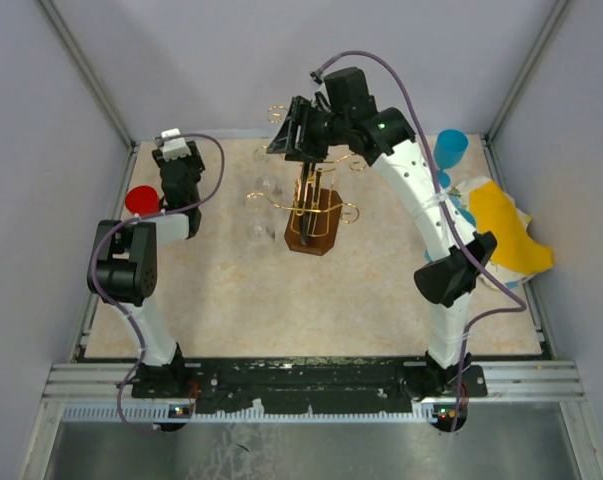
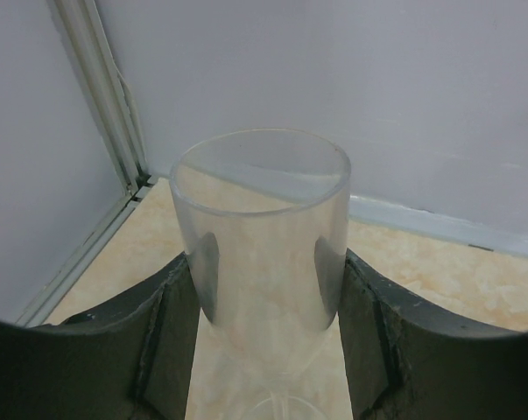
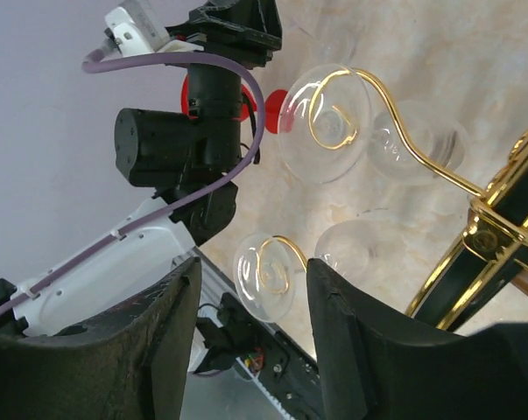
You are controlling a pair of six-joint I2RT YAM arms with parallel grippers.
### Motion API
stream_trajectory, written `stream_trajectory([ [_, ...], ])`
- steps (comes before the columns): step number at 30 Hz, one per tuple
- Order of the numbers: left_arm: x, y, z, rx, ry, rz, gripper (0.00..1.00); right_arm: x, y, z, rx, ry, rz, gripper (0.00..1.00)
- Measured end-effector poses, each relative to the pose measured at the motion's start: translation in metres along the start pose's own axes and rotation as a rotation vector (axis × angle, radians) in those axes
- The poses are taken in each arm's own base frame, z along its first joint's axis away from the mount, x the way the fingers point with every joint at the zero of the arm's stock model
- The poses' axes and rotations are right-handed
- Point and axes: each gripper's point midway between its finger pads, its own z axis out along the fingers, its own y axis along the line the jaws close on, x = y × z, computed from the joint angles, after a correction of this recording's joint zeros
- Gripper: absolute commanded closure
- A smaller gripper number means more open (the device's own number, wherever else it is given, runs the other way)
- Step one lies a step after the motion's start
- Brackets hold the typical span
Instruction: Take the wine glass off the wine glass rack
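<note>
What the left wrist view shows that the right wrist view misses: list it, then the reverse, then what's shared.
Left wrist only: an upright clear glass held between the fingers of the left gripper. Right wrist only: the open right gripper, the wine glass rack with wine glasses hanging on its gold hooks, the left arm, a red object. Both: beige tabletop and grey wall.

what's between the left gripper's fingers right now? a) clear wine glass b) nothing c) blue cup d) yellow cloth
a: in the left wrist view a clear wine glass stands rim-up between the left gripper, with a dark finger against each side.
</note>
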Motion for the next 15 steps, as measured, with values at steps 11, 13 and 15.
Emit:
stream_trajectory([
  [11,-0.002,0.006,-0.007,-0.016,-0.057,-0.005,0.37,0.002,-0.010,0.024,0.012,0.018,0.082,0.48],
  [13,0.002,0.006,-0.008,-0.019,-0.062,0.010,0.32,0.002,-0.012,0.028,0.019,0.013,0.091,0.48],
  [15,0.005,0.005,-0.010,-0.023,-0.069,0.026,0.28,0.003,-0.015,0.030,0.027,0.012,0.101,0.48],
])
